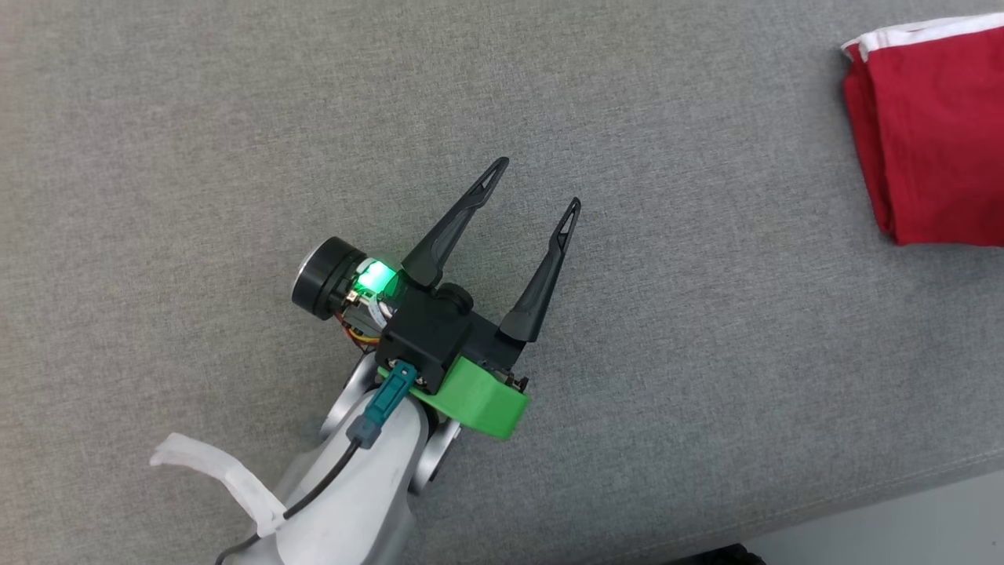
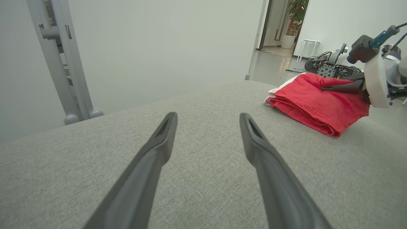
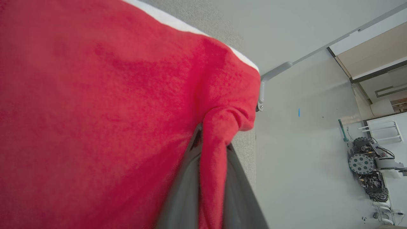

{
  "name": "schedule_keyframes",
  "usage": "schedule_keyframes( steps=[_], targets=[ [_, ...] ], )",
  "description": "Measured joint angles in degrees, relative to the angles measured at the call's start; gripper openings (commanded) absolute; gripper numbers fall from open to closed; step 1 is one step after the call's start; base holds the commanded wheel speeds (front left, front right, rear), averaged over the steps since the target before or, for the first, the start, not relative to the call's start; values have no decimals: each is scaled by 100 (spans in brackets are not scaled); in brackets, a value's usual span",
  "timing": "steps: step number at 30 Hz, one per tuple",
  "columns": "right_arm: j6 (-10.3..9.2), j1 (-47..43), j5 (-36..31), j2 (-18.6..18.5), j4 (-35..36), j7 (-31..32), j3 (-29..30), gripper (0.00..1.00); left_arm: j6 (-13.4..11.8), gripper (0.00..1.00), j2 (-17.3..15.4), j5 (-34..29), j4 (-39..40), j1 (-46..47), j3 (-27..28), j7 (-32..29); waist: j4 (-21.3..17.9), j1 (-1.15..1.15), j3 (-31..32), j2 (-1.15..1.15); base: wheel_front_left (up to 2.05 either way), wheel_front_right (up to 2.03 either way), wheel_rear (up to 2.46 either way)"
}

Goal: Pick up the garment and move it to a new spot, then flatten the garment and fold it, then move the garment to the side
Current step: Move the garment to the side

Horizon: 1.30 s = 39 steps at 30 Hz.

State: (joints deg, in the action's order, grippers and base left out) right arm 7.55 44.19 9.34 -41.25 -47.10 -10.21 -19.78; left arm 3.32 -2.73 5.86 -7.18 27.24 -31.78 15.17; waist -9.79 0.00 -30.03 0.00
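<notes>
The right gripper (image 3: 213, 140) has its two fingers closed narrow on a bunched fold of the red garment (image 3: 95, 111). This garment is folded, shows a white edge, and lies at the far right side of the grey fabric surface (image 1: 235, 118). The left gripper (image 1: 540, 182) keeps its fingers wide apart over the middle of this surface, and the garment is well apart from them, to their right

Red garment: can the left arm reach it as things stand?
Probably yes. Bare grey surface lies between the left gripper, jaws open, and the garment; the right gripper is shut on a fold of it.
</notes>
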Motion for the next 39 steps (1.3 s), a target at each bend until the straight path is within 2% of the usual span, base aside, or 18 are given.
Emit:
schedule_keyframes(
  steps=[6, 7, 8, 17, 22, 25, 27, 30, 35, 39],
  targets=[
    [0, 186, -94, 137, -504, -215, 272, 0, -66, 100, 0, 80, 9, 12, -45, 0, 86, 0, -139, 0, 0, 0, 0],
    [0, 195, -118, 149, -544, -258, 300, 45, -82, 100, -1, 87, 8, 7, -33, 0, 112, 0, -134, 0, 0, 0, 0],
    [0, 214, -180, 160, -610, -303, 377, 100, -92, 100, -2, 107, 8, -3, -13, 0, 153, 0, -117, 0, 0, 0, 0],
    [-1, 242, -426, 299, -893, -411, 759, 100, -210, 100, -2, 313, 73, -229, 126, 0, 323, 0, 248, 0, 0, 0, 0],
    [0, 191, -333, 751, -680, -453, 860, 100, -289, 100, -2, 485, 116, -472, 407, 0, 371, 0, 609, 0, 0, 0, 0],
    [-1, 86, -69, 1059, -354, -463, 983, 100, -342, 100, -2, 564, 154, -676, 620, 0, 407, 0, 893, 0, 0, 0, 0],
    [-2, -52, 423, 1413, -127, -477, 1121, 100, -400, 100, -1, 641, 186, -823, 809, 0, 435, 0, 1076, 0, 0, 0, 0],
    [1, -404, 855, 1830, 327, -474, 881, 100, -416, 100, -5, 671, 204, -1078, 1011, 0, 487, 0, 1361, 0, 0, 0, 0],
    [-3, -1083, 1597, 2096, 1260, -469, 860, 100, -448, 100, -4, 795, 223, -1541, 1338, 0, 611, -1, 1835, 0, 0, 0, 0],
    [-2, -1833, 1661, 2403, 2006, -477, 948, 100, -495, 100, -7, 820, 196, -1790, 1581, 0, 730, 0, 2166, 0, 0, 0, 0]
  ],
)
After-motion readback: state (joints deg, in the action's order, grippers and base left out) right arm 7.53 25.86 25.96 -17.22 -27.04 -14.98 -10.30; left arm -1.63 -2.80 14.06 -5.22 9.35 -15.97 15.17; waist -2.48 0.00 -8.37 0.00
